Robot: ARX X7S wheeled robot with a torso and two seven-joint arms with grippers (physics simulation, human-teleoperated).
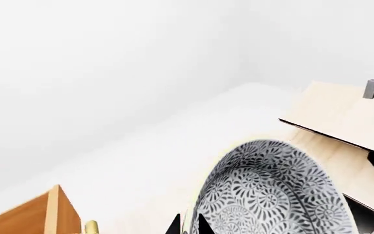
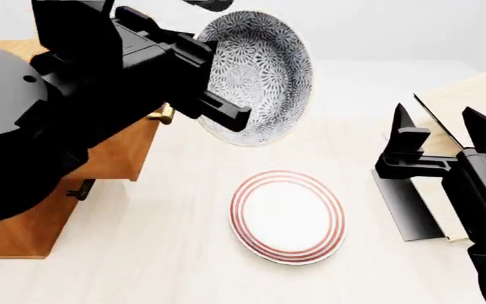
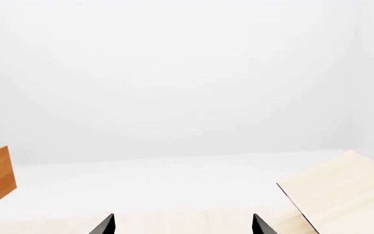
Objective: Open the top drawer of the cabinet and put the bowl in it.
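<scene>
White walls close off the far side of the pale bench (image 2: 167, 253), and most of its top lies bare. You have the bowl (image 2: 255, 76) pinched by its rim in your left claw (image 2: 226, 117), lifted clear of the bench and tipped on edge so its patterned inside faces the head camera. It hangs just beside the top drawer (image 2: 129, 149), whose front stands out from the cabinet (image 2: 11, 231) with a brass handle (image 2: 165, 114) showing; your arm hides the drawer's inside, so you cannot tell how far it is open. My guess is the tilt comes from the rim grip, and you will need to level it before lowering. Your right claw (image 2: 437, 136) hangs spread and empty near the bench's right edge, beside the tilted rack (image 2: 467, 98). Below the bowl, the ringed plate (image 2: 287, 215) sits well apart from the cabinet, leaving open room between.
</scene>
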